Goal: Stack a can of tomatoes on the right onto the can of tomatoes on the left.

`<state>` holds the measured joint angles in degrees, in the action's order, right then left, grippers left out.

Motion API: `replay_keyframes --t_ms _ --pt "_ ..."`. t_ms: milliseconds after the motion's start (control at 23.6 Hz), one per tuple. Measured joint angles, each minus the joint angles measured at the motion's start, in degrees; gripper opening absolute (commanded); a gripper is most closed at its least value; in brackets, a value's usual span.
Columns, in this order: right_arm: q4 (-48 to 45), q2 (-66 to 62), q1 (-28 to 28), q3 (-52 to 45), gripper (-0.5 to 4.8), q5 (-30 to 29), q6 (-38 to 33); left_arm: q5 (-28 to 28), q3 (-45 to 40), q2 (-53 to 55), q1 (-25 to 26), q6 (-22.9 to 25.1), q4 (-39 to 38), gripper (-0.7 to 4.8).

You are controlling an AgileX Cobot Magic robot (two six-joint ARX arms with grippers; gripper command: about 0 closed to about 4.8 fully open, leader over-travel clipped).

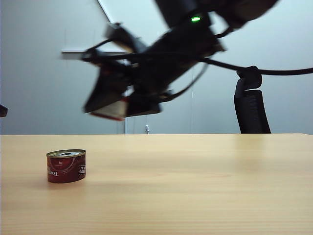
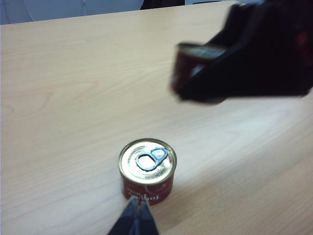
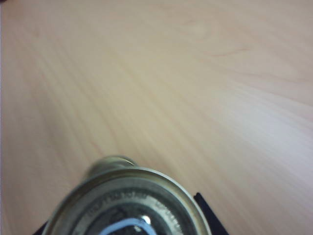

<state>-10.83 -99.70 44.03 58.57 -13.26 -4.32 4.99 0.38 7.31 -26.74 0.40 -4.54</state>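
A red can of tomatoes (image 1: 66, 166) with a pull-tab lid stands on the left of the wooden table (image 1: 195, 186). It also shows in the left wrist view as the standing can (image 2: 147, 169). My right gripper (image 1: 115, 110) reaches across, blurred, high above the table and up and right of that can, shut on a second red can (image 1: 111, 113). The left wrist view shows this held can (image 2: 188, 63) in the dark jaws. Its lid (image 3: 127, 210) shows at the bottom of the right wrist view. My left gripper (image 2: 138, 211) hovers just short of the standing can, fingers pressed together and empty.
A black office chair (image 1: 250, 105) stands behind the table's far edge at the right. The right arm's cable (image 1: 274, 72) trails across the upper right. Bare tabletop stretches right of the standing can.
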Motion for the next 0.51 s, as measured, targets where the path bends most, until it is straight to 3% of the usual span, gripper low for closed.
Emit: replay_keyframes --t_ms 508 --pt "3.0 -8.7 7.1 7.4 1.16 -0.2 5.7 0.0 0.0 0.0 1.6 0.0 0.0 -0.04"
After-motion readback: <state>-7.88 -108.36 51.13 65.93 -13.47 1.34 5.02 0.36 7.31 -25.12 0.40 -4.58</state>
